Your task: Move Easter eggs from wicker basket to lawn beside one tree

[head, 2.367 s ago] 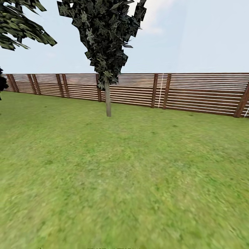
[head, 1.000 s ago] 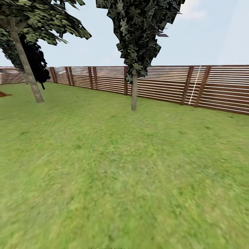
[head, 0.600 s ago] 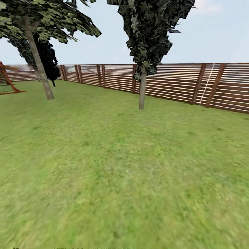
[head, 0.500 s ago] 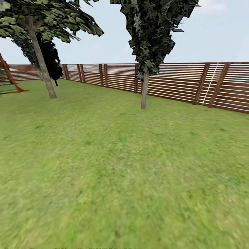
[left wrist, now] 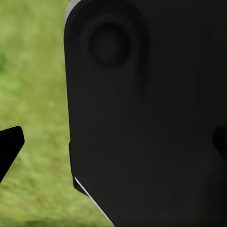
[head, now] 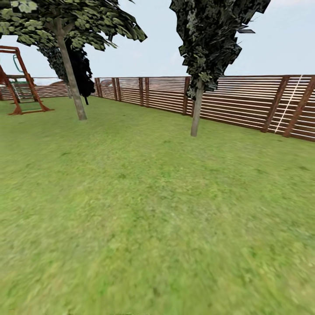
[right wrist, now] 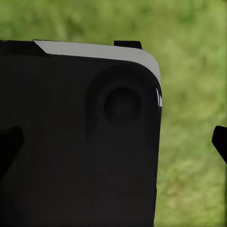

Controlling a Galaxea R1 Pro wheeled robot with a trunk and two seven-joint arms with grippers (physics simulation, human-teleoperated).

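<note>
Camera has swung left since the earlier head frames: the whole scene has slid right, and a red-brown swing frame (head: pixel 22 81) has come in far left. Leaning tree (head: pixel 72 83) stands far left on the lawn (head: pixel 144 210); thin dark conifer (head: pixel 197 105) nearer the fence (head: pixel 245 103). Wrist views: dark robot body over grass; claw state cannot be told on either arm.
</note>
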